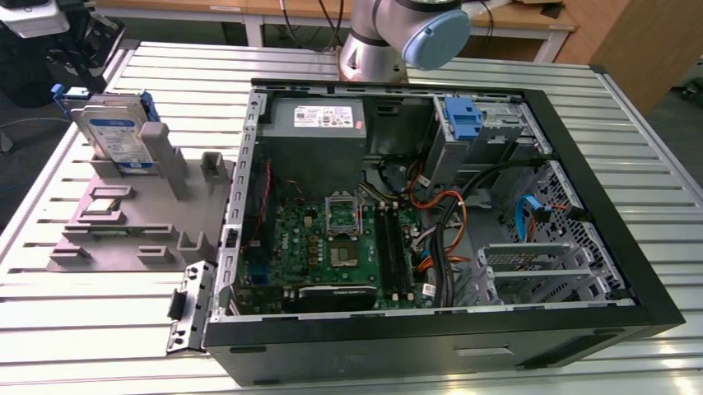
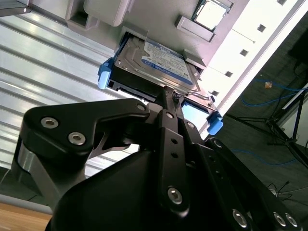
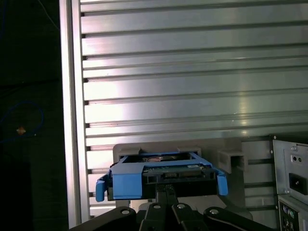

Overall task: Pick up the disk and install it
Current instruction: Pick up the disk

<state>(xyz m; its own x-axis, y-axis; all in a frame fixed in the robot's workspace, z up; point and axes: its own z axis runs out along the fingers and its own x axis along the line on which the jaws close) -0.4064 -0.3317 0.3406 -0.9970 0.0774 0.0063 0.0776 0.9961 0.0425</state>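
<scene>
The disk (image 1: 115,136) is sitting in the grey holder (image 1: 110,239) — not picked up, not installed; the gripper (image 2: 169,94) is hovering above that holder, fingers (image 2: 168,109) pressed together, gripping nothing.

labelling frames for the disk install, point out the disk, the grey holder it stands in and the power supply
the disk (image 1: 117,140): exterior view, on its white-and-blue label
the grey holder (image 1: 148,218): exterior view, on its flat base
the power supply (image 1: 318,160): exterior view, on its grey face below the sticker
</scene>
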